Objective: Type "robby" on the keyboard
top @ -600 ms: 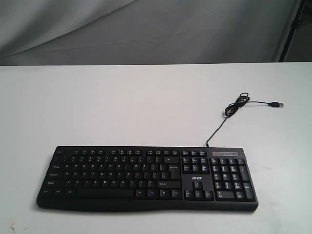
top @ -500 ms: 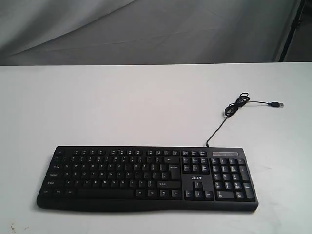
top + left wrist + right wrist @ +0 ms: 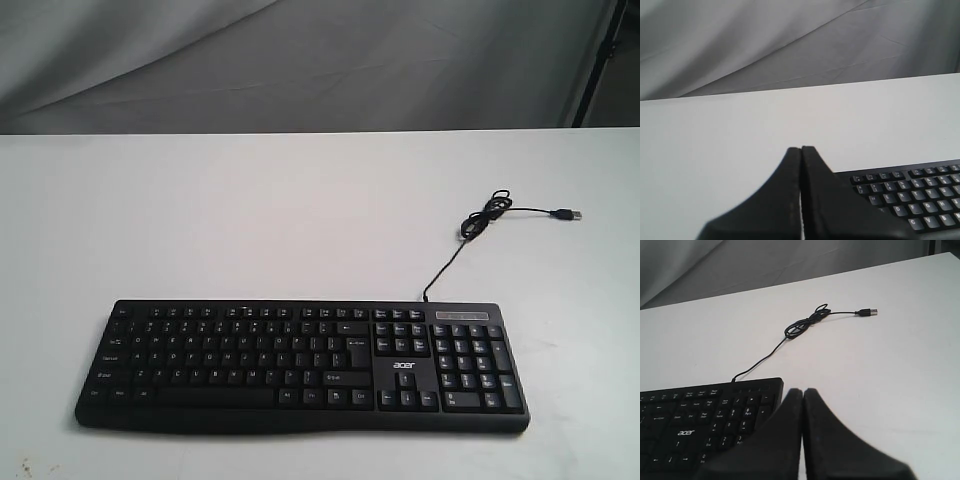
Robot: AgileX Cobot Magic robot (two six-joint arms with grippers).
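Note:
The wide black keyboard [image 3: 300, 365] with white legends and an "acer" logo lies near the front of the white table [image 3: 300, 220]. No arm shows in the exterior view. In the left wrist view my left gripper [image 3: 801, 148] is shut with nothing in it, held off the letter-key end of the keyboard [image 3: 912, 200]. My right gripper [image 3: 803, 390] is likewise shut and empty, beside the number-pad end of the keyboard [image 3: 710, 420]. Neither gripper touches a key.
The keyboard's thin black USB cable [image 3: 487, 215] runs back from its rear edge, coils once and ends in a loose plug [image 3: 571, 214] at the right; the cable [image 3: 805, 322] also shows in the right wrist view. A grey cloth backdrop [image 3: 300, 60] hangs behind the table.

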